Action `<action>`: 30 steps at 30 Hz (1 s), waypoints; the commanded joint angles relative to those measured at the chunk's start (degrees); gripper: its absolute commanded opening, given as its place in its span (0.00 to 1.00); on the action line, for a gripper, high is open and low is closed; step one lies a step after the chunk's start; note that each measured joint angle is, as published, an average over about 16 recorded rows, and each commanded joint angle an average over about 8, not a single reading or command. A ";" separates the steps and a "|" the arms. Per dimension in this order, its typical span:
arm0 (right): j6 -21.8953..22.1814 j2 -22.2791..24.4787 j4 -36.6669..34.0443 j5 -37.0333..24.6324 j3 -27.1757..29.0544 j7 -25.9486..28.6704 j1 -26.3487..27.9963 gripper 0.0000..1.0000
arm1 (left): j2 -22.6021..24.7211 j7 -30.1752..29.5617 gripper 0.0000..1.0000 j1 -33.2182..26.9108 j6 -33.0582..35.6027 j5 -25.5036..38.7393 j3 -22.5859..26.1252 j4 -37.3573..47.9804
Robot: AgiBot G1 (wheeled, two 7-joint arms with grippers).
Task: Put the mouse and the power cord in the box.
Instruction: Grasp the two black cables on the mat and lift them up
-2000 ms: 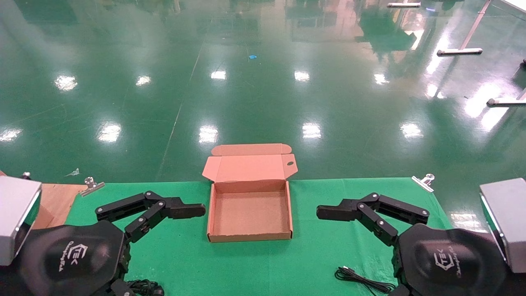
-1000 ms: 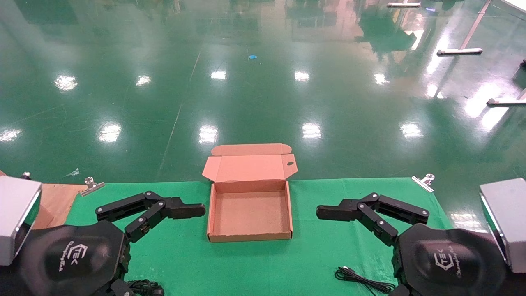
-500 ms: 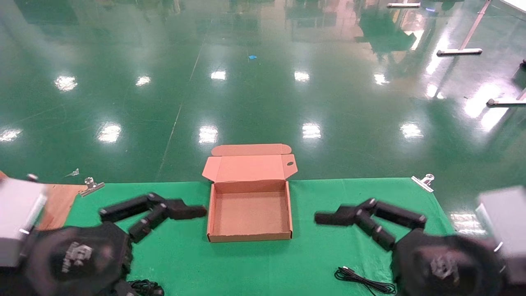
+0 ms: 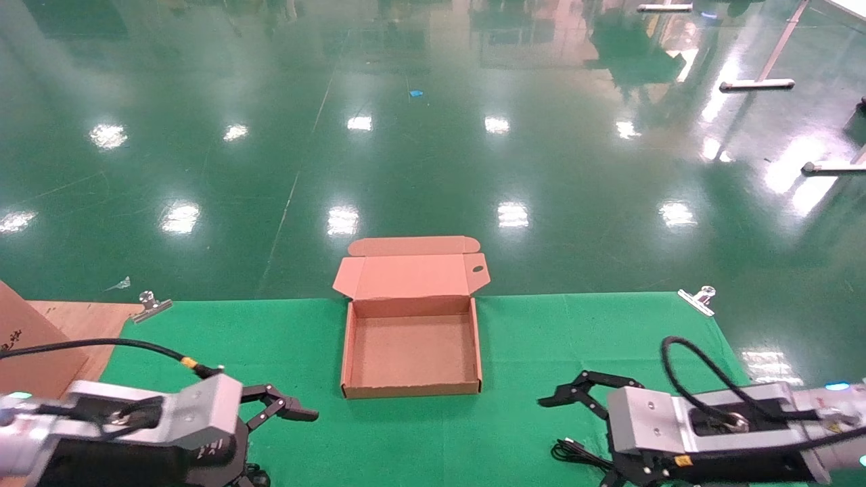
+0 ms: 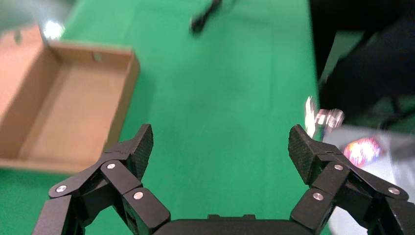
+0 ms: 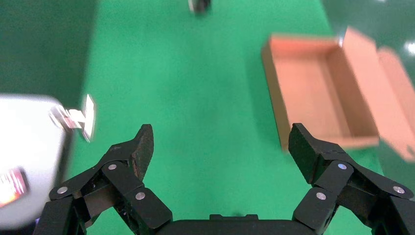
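The box (image 4: pixel 411 389) lies open in the middle of the green cloth, its flap lid (image 4: pixel 413 276) folded back over the far edge, and its floor is bare. My left gripper (image 4: pixel 301 429) hovers open low at the box's near left corner, nothing between its pads (image 5: pixel 219 139). My right gripper (image 4: pixel 556 429) is open at the box's near right, also holding nothing (image 6: pixel 221 137). The mouse's thin cable (image 4: pixel 580 454) curls by the right gripper; the mouse itself is hidden under that arm. A bit of the power cord (image 4: pixel 252 475) shows beneath the left arm.
A larger brown carton (image 4: pixel 27 348) stands at the far left on bare wood (image 4: pixel 81 316). Metal clips (image 4: pixel 150 304) (image 4: pixel 700 297) pin the cloth at the table's far edge. The box sits beside each gripper in the wrist views (image 5: pixel 63 112) (image 6: pixel 318 93).
Both arms have swung down from beside the box to low near the table's front edge, wrists turned so their silver housings face up. The box, cable and cord have not moved.
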 commanded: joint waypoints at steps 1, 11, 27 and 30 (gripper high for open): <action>0.62 -1.31 -2.56 -4.13 -1.65 -1.95 1.72 1.00 | 1.38 1.67 1.00 -2.11 -0.05 3.68 1.85 3.29; 7.32 -7.73 -16.80 -19.39 -8.30 -9.54 6.67 1.00 | 7.39 11.72 1.00 -9.03 -6.12 19.64 9.27 16.97; 17.42 -20.33 -40.22 -25.37 -11.42 -21.63 12.16 1.00 | 14.86 23.31 1.00 -12.00 -18.10 26.08 11.99 37.57; 19.20 -21.76 -43.59 -25.38 -11.38 -23.41 12.61 1.00 | 15.51 24.85 1.00 -11.81 -19.91 25.83 11.76 40.40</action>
